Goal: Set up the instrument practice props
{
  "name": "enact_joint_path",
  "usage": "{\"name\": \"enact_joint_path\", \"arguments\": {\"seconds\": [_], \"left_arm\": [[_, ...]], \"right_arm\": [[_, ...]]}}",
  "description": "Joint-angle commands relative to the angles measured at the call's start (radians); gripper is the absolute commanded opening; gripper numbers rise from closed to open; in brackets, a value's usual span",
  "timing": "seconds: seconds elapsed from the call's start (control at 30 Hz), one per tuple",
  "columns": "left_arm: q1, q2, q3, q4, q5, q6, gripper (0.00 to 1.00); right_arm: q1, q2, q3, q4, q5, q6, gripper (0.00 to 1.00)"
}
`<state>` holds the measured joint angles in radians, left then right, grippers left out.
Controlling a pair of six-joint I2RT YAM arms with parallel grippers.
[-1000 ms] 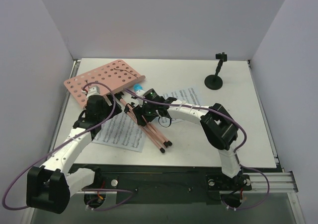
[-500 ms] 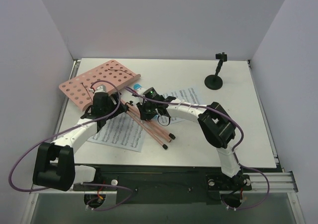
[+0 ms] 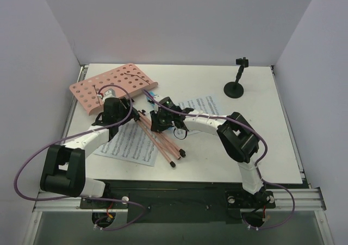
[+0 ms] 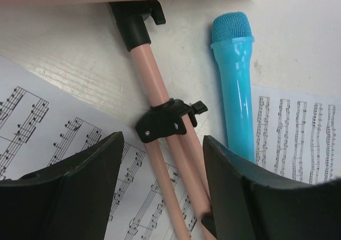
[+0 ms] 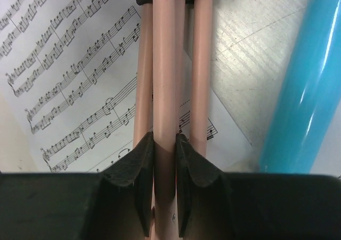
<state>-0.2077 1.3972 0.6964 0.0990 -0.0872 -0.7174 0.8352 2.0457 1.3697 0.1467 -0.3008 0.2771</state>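
the pink music stand (image 3: 111, 85) lay flat near the counter's far left corner, its legs (image 5: 164, 64) running toward the near edge across a sheet-music page (image 3: 128, 144). within the last second the right gripper (image 5: 165, 144) had clamped onto the middle leg and the splayed legs had shifted a little, so raising the stand looked to be the step in hand. the left gripper (image 4: 162, 144), jaws parted and grasping nothing, straddled the pole at its black clamp (image 4: 168, 122). the blue microphone (image 4: 234, 91) lay just beside.

Pink perforated music stand (image 3: 111, 85) lies toppled on the desk (image 3: 272, 136), its legs (image 3: 160, 142) bunched across one sheet-music page (image 3: 126, 146). Blue microphone (image 4: 237, 85) lies alongside, handle overlapping the second page (image 3: 205, 105). Black mic stand (image 3: 235, 86) upright, well apart.
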Motion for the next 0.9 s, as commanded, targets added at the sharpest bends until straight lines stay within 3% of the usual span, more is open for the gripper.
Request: {"name": "enact_joint_path", "arguments": {"seconds": [0.0, 0.33, 0.87], "left_arm": [[0.004, 0.022, 0.071, 0.077, -0.06, -0.027, 0.71], [0.01, 0.081, 0.048, 0.14, -0.017, -0.083, 0.71], [0.05, 0.163, 0.015, 0.252, 0.058, -0.166, 0.71]], "right_arm": [[-0.007, -0.096, -0.023, 0.105, -0.081, 0.195, 0.0], [-0.008, -0.162, -0.055, 0.203, -0.133, 0.369, 0.0], [-0.004, -0.283, -0.067, 0.192, -0.146, 0.359, 0.0]]}}
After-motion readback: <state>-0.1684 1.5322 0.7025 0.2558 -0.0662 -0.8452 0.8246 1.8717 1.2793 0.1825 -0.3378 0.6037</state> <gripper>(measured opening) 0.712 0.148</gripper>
